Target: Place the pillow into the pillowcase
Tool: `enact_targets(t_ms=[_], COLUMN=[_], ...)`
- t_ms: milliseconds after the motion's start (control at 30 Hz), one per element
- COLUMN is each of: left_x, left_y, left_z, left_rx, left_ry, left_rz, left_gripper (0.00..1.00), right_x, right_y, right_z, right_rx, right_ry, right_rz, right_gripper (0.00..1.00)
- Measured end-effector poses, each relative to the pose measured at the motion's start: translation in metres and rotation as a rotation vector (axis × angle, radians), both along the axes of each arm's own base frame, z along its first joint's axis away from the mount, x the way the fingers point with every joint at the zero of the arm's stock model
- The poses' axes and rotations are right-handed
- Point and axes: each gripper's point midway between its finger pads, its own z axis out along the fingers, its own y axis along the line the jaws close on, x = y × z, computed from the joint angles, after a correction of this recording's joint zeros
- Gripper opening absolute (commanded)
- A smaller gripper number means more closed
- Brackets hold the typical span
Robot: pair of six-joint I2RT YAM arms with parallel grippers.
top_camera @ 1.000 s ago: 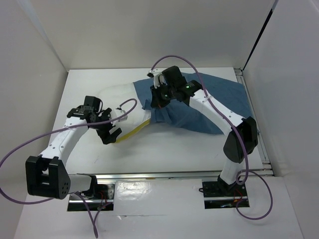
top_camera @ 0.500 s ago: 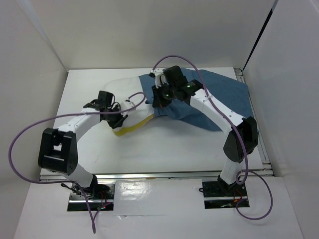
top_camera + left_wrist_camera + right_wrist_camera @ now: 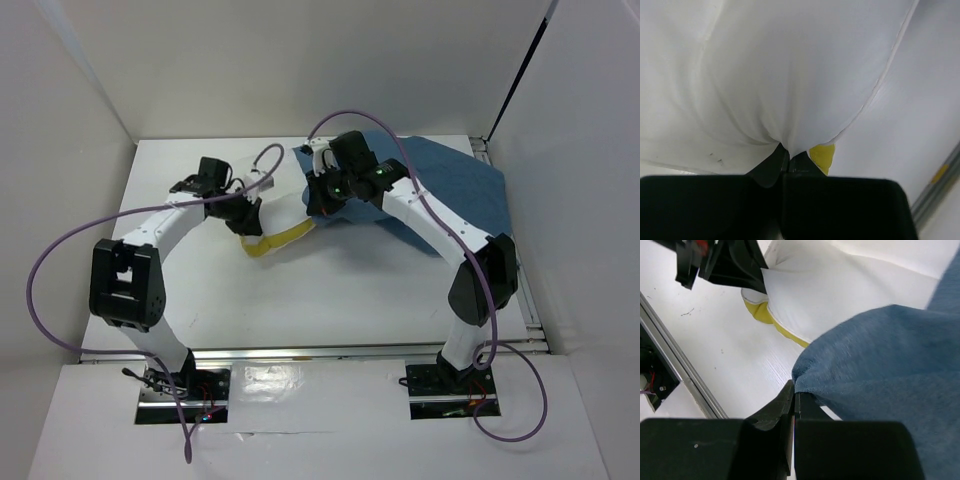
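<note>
The white pillow (image 3: 272, 190) lies at the table's middle back, its yellow band (image 3: 287, 238) curling up along the near edge. My left gripper (image 3: 245, 218) is shut on the pillow's near left corner; in the left wrist view the white cloth (image 3: 790, 75) bunches into the closed jaws (image 3: 788, 152), with a yellow tip (image 3: 822, 156) beside them. The dusty-blue pillowcase (image 3: 445, 185) spreads to the back right. My right gripper (image 3: 322, 197) is shut on its left edge (image 3: 805, 377), held up just over the pillow (image 3: 840, 295). The pillow's right end is hidden under the blue cloth.
White walls close in the left, back and right sides. A metal rail (image 3: 300, 352) runs along the near table edge, and another (image 3: 512, 240) along the right side. Purple cables (image 3: 60, 260) loop off both arms.
My left gripper has gone forward and to the right to the pillow's corner and shut on it. The pillow's yellow edge has shifted right. The right gripper has held the pillowcase edge and moved little.
</note>
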Motion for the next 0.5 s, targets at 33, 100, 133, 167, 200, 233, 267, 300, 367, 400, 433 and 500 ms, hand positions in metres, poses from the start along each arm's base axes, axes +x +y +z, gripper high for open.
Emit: enact_targets(t_ms=[33, 100, 133, 167, 200, 233, 267, 300, 367, 400, 433, 500], left_x=[0.003, 0.009, 0.012, 0.013, 0.013, 0.013, 0.012, 0.012, 0.012, 0.011, 0.011, 0.013], left_y=[-0.004, -0.012, -0.016, -0.02, -0.024, -0.028, -0.032, -0.035, -0.039, -0.04, -0.042, -0.042], left_z=[0.009, 0.027, 0.035, 0.043, 0.049, 0.056, 0.062, 0.068, 0.075, 0.077, 0.079, 0.08], left_rx=[-0.044, -0.129, -0.168, -0.2, -0.23, -0.263, -0.288, -0.312, -0.347, -0.363, -0.377, -0.397], left_ry=[0.017, 0.051, 0.065, 0.075, 0.089, 0.107, 0.121, 0.133, 0.158, 0.171, 0.185, 0.209], left_rz=[0.013, 0.04, 0.05, 0.056, 0.063, 0.073, 0.079, 0.083, 0.093, 0.098, 0.105, 0.123], left_gripper=[0.0, 0.0, 0.0, 0.0, 0.0, 0.0, 0.0, 0.0, 0.0, 0.0, 0.0, 0.0], right_x=[0.0, 0.002, 0.004, 0.005, 0.007, 0.007, 0.007, 0.006, 0.005, 0.003, 0.003, 0.002], right_y=[0.001, 0.005, 0.009, 0.013, 0.017, 0.021, 0.026, 0.031, 0.042, 0.047, 0.052, 0.062], right_z=[0.001, 0.003, 0.005, 0.007, 0.008, 0.009, 0.009, 0.009, 0.009, 0.008, 0.008, 0.009], right_rx=[0.002, 0.008, 0.013, 0.018, 0.02, 0.023, 0.024, 0.023, 0.023, 0.022, 0.022, 0.024], right_ry=[0.0, -0.004, -0.011, -0.018, -0.021, -0.026, -0.03, -0.03, -0.037, -0.037, -0.039, -0.045], right_rz=[0.003, 0.01, 0.015, 0.018, 0.023, 0.03, 0.037, 0.046, 0.062, 0.072, 0.079, 0.093], right_gripper=[0.0, 0.0, 0.0, 0.0, 0.0, 0.0, 0.0, 0.0, 0.0, 0.0, 0.0, 0.0])
